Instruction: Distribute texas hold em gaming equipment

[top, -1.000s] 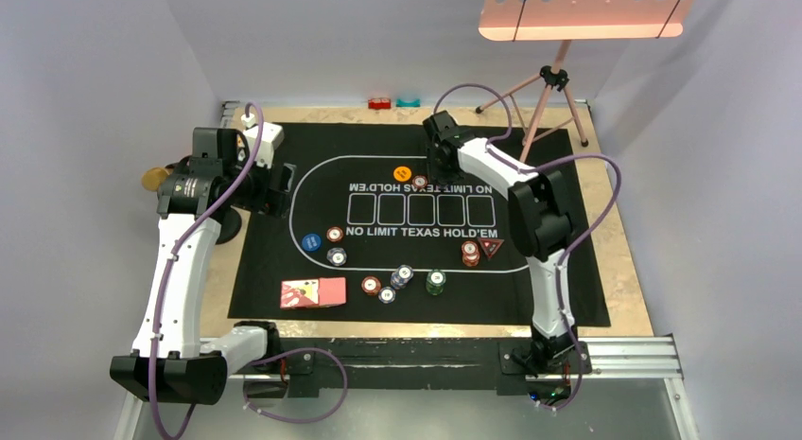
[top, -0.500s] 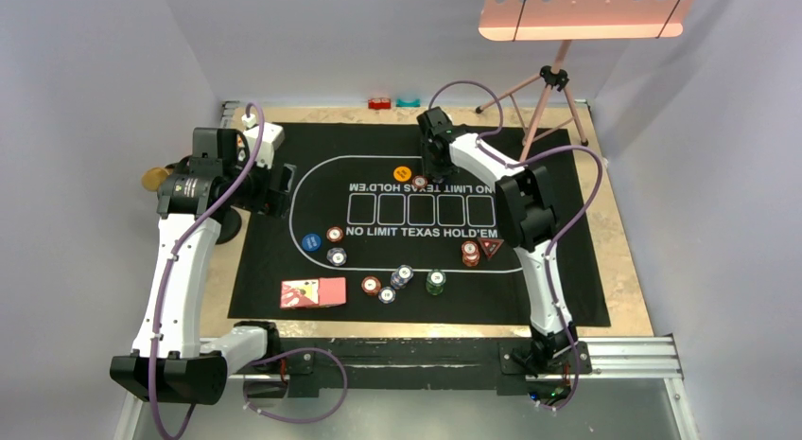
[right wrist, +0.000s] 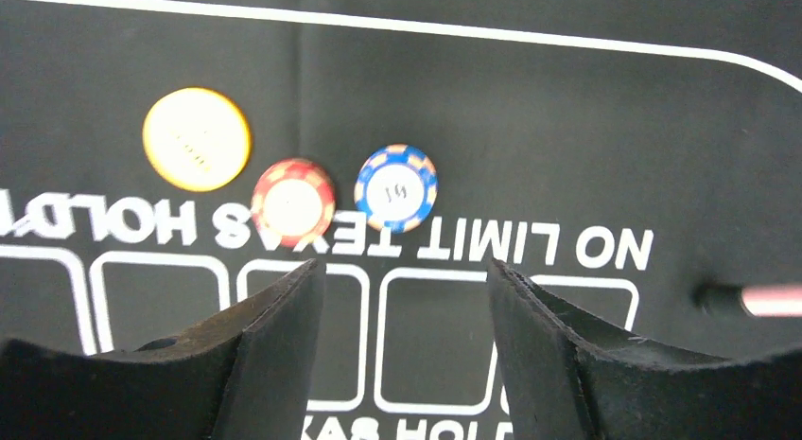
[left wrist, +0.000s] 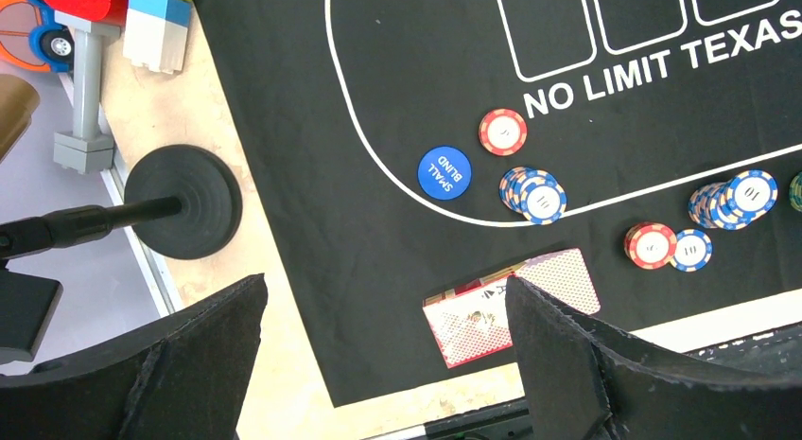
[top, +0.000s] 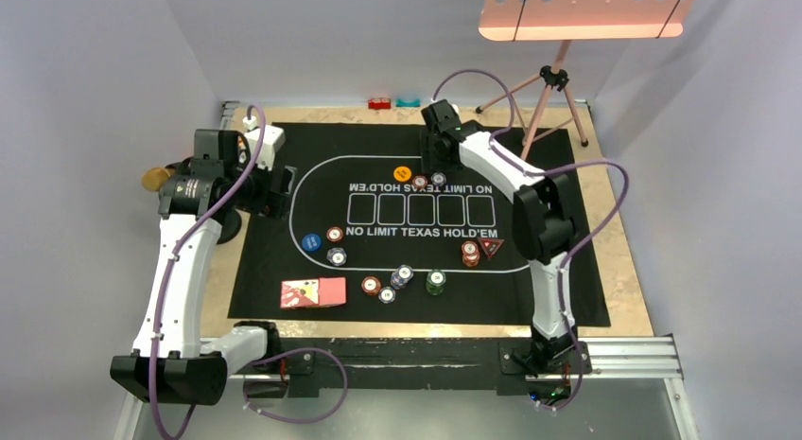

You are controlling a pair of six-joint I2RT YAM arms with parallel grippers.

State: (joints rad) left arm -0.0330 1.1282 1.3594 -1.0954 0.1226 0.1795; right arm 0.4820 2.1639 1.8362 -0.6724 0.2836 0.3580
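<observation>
On the black poker mat (top: 567, 289), an orange disc (top: 402, 173), a red chip (top: 420, 182) and a blue-white chip (top: 438, 179) lie in a row at the far side. My right gripper (top: 436, 159) hovers open and empty just behind them; its wrist view shows the disc (right wrist: 197, 139), red chip (right wrist: 293, 196) and blue-white chip (right wrist: 396, 187) beyond the open fingers. A blue disc (top: 311, 241), chips, a red triangle (top: 490, 246) and pink-backed cards (top: 313, 292) lie nearer. My left gripper (top: 275, 188) is open and empty, high over the mat's left edge.
A microphone stand's round base (left wrist: 183, 202) sits left of the mat, with toy bricks (left wrist: 113, 9) beyond it. A tripod (top: 549, 90) stands at the far right. Two small bricks (top: 380, 103) lie at the far edge. Chip stacks (left wrist: 534, 194) cluster in front.
The blue-white chip now lies on the mat beside the red chip, where only the red one showed before. My right gripper has drawn back slightly. The left arm has not moved.
</observation>
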